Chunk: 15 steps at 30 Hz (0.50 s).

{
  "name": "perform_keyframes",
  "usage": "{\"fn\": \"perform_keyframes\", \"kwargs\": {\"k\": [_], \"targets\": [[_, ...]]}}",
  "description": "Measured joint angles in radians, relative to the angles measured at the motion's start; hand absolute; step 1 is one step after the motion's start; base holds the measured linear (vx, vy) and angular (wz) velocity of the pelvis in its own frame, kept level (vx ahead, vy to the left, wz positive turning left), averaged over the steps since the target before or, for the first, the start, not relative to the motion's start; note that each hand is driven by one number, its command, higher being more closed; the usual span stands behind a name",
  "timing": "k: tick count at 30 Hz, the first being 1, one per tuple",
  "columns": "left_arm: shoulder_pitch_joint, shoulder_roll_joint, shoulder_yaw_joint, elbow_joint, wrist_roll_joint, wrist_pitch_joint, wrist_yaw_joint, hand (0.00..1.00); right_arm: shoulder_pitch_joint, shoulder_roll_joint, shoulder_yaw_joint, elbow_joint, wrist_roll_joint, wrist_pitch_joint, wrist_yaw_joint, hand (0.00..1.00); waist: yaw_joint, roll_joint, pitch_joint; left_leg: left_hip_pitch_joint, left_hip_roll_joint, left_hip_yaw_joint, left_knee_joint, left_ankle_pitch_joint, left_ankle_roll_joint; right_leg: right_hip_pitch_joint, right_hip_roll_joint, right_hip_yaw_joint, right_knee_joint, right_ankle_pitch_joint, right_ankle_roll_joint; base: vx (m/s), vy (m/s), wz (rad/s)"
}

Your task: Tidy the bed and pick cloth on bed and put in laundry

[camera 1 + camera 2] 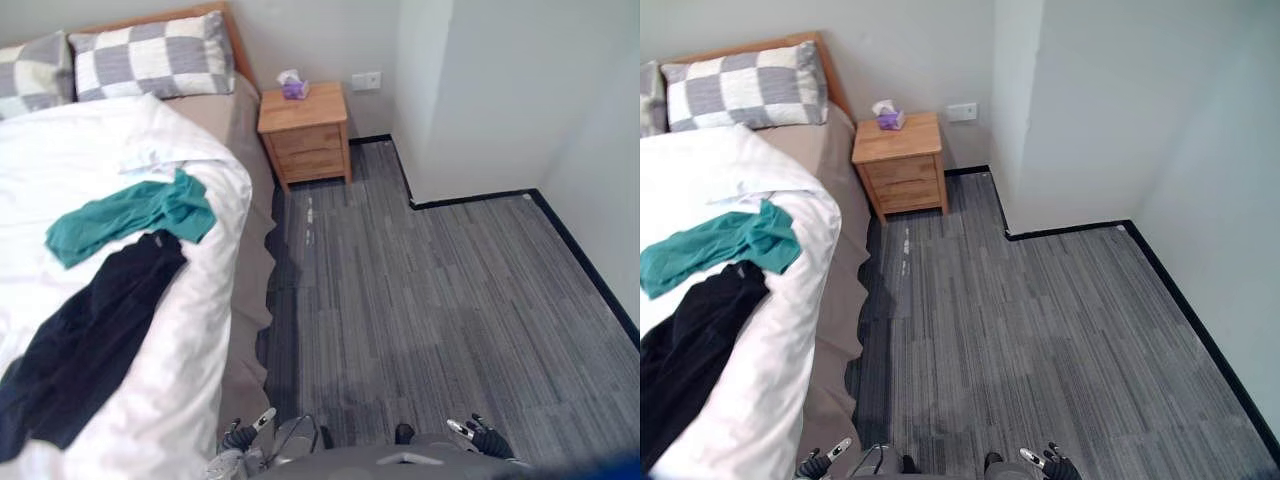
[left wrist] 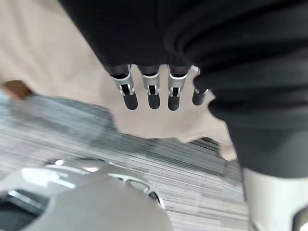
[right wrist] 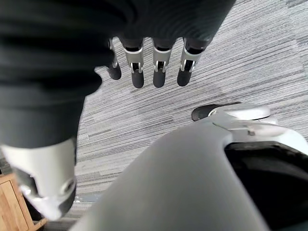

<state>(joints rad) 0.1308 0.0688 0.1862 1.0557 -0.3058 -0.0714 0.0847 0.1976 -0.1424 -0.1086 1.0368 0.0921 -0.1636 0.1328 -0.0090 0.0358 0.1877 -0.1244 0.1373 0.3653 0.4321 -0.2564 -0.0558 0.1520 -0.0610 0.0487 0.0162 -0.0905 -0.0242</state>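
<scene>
Left eye view: teal cloth point(image 1: 130, 215) and black cloth point(image 1: 90, 330) on bed point(image 1: 60, 160), grey carpet point(image 1: 450, 300) beside; left hand point(image 2: 153, 94), right hand point(image 3: 159, 72) slack-fingered, empty.

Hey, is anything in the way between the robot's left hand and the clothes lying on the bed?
Nothing visible is. The left hand hangs open, low beside the bed's edge. The black cloth lies nearest on the white duvet, with the teal cloth just beyond, touching it.

L hand point(image 1: 243, 438) & R hand point(image 1: 478, 433) hang low near the body, well apart; fingers point(image 2: 154, 94) of both are straight, relaxed, not curled.
</scene>
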Motion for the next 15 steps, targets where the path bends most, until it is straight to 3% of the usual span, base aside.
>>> {"fn": "perform_keyframes", "kwargs": {"k": [2, 4, 5, 7, 10, 11, 13, 15], "targets": [[0.017, -0.023, 0.014, -0.017, -0.035, 0.000, -0.002, 0.00, 0.024, -0.006, 0.006, -0.029, -0.022, -0.008, -0.011, 0.00, 0.000, 0.018, -0.001, 0.004, 0.010, 0.016, -0.138, 0.069, 0.010, 0.026, -0.002, 0.018, 0.024, -0.058, 0.039, 0.25, 0.225, -0.32], [0.029, -0.025, 0.014, -0.023, -0.057, 0.001, -0.004, 0.00, 0.036, -0.007, 0.023, -0.042, -0.038, -0.006, -0.021, 0.00, 0.002, 0.035, -0.012, 0.004, 0.011, 0.051, -0.140, 0.140, 0.067, 0.036, -0.014, 0.017, 0.042, -0.089, 0.062, 0.36, 0.290, -0.24], [0.043, -0.016, 0.014, -0.045, -0.068, 0.001, -0.002, 0.00, 0.035, 0.000, 0.040, -0.043, -0.060, -0.006, -0.025, 0.00, 0.005, 0.010, -0.021, 0.003, -0.019, 0.072, -0.143, 0.113, 0.074, 0.024, -0.052, 0.008, 0.070, -0.097, 0.083, 0.38, 0.295, -0.22], [0.043, -0.014, 0.012, -0.062, -0.077, -0.004, 0.003, 0.00, 0.035, 0.008, 0.039, -0.040, -0.082, -0.006, -0.030, 0.00, 0.025, -0.011, -0.028, 0.006, -0.057, 0.092, -0.152, 0.083, 0.092, -0.013, -0.090, -0.025, 0.134, -0.122, 0.105, 0.30, 0.225, -0.18], [0.044, -0.013, -0.018, -0.050, -0.112, -0.008, 0.009, 0.00, 0.035, 0.019, -0.010, -0.035, -0.097, -0.008, -0.034, 0.00, 0.025, -0.011, -0.030, 0.078, -0.125, 0.089, -0.200, 0.042, 0.118, -0.102, -0.142, -0.056, 0.434, -0.150, 0.131, 0.36, 0.209, 0.08], [0.052, -0.006, -0.042, -0.049, -0.116, -0.010, 0.007, 0.00, 0.034, 0.029, -0.042, -0.026, -0.096, -0.016, -0.040, 0.00, 0.023, -0.018, -0.036, 0.121, -0.153, 0.078, -0.230, 0.038, 0.114, -0.161, -0.166, -0.054, 0.606, -0.118, 0.154, 0.36, 0.183, 0.22], [0.058, 0.011, -0.078, -0.047, -0.116, -0.017, 0.005, 0.00, 0.024, 0.040, -0.057, -0.016, -0.095, -0.024, -0.046, 0.00, 0.014, -0.021, -0.046, 0.191, -0.186, 0.040, -0.260, 0.025, 0.126, -0.245, -0.198, -0.062, 0.836, -0.018, 0.158, 0.36, 0.124, 0.51], [0.055, 0.027, -0.109, -0.030, -0.116, -0.028, 0.003, 0.00, 0.011, 0.040, -0.070, 0.000, -0.094, -0.029, -0.051, 0.00, -0.003, -0.024, -0.044, 0.279, -0.187, -0.014, -0.264, 0.008, 0.142, -0.322, -0.218, -0.143, 1.033, -0.118, 0.126, 0.46, 0.028, 0.83]]}}
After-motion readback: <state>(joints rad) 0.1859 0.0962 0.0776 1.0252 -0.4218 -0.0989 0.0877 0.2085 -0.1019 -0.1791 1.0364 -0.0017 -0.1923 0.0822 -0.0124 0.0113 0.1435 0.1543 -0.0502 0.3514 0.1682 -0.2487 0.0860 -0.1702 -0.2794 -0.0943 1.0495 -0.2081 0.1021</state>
